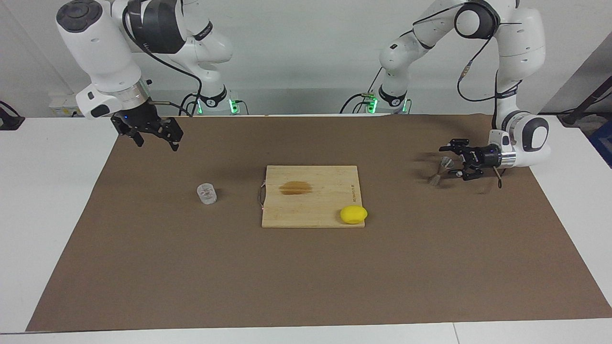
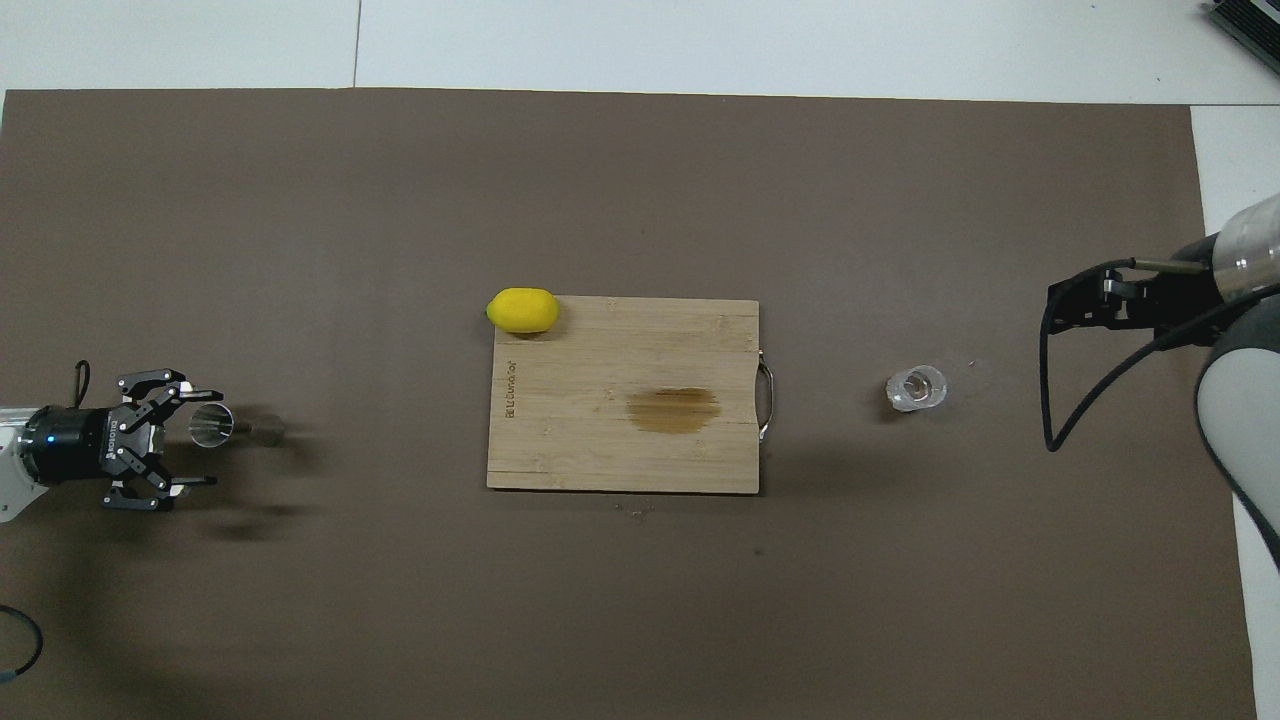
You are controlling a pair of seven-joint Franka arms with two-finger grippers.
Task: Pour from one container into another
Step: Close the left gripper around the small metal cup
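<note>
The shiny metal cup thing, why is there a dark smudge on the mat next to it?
Overhead view: the smudge is the shadow of the left gripper beside the jigger. Facing view: soft shadows there too; the jigger is faint against the mat.

White table, brown mat, pale wall

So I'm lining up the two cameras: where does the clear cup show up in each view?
Facing view: the clear cup stands on the brown mat, at the picture's left, beside the board's handle.
Overhead view: the clear cup is at the picture's right, again beside that handle.
Shared landmark: the cutting board at the table's middle.
</note>
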